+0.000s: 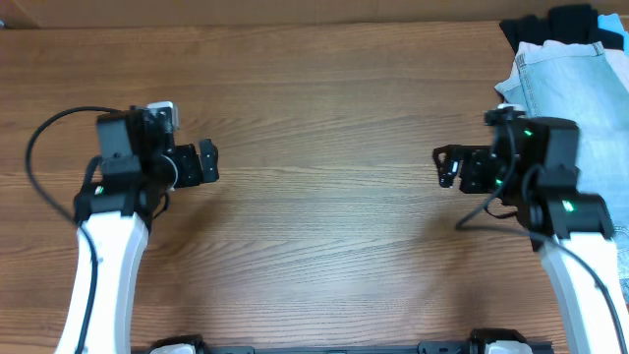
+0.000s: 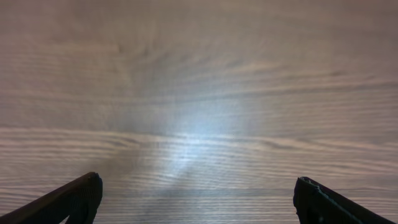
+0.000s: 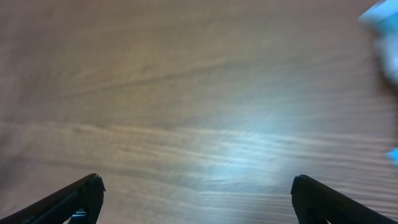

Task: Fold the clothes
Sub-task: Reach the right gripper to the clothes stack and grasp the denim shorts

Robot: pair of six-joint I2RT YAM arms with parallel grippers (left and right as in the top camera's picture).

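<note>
Hovering over the wooden desk [image 1: 314, 118], the left hand [image 1: 207, 162] and right hand [image 1: 445, 167] faced each other, both spread wide and gripping nothing. Farther back, the denim shorts [image 1: 570, 84] lay rumpled at the desk's far right corner, against a black garment [image 1: 555, 25].

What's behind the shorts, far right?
A black garment lies at the far edge of the shorts. Whether it runs under the denim is hidden.
</note>
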